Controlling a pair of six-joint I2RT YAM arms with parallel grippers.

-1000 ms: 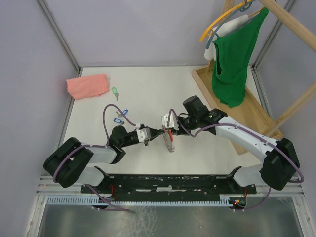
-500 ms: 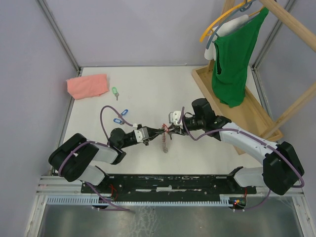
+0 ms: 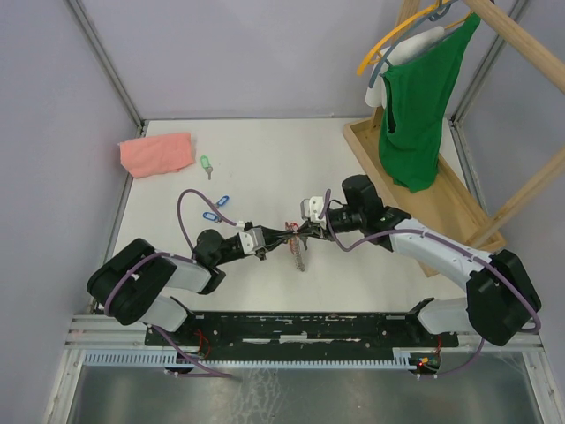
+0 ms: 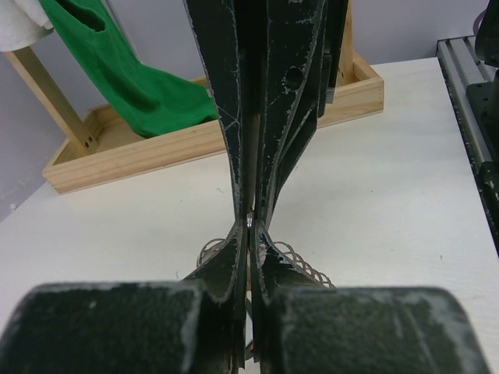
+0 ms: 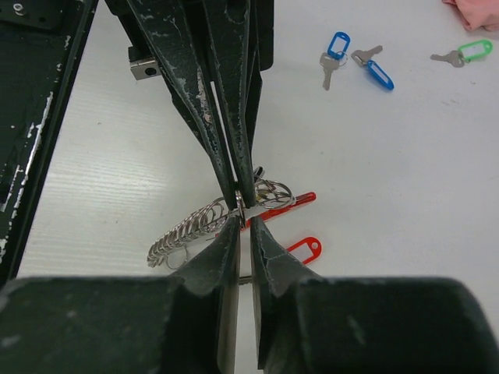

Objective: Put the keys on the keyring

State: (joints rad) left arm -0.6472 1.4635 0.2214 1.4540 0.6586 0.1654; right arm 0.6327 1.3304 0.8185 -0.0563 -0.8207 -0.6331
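Note:
The keyring [image 3: 299,253] hangs between my two grippers at the table's middle, its row of loops [image 5: 187,232] and red band [image 5: 288,204] trailing to the table. My left gripper [image 3: 284,236] is shut on one loop, tips tight together [image 4: 249,226]. My right gripper [image 3: 297,232] meets it head-on, and its jaws pinch the same loop with a narrow gap [image 5: 243,224]. A red-tagged key [image 5: 304,249] lies beside the right fingers, its blade hidden under them. Two blue keys [image 3: 221,201] [image 3: 210,215] and a green key [image 3: 205,163] lie to the far left.
A pink folded cloth [image 3: 156,153] lies at the far left corner. A wooden rack base [image 3: 459,208] with a green garment [image 3: 415,115] on a hanger stands along the right side. Purple cables loop over both arms.
My right gripper has turned and shifted slightly toward the middle and the left gripper has stayed in place. The keyring's hanging end has swung a little; the right jaws briefly widened, then narrowed.

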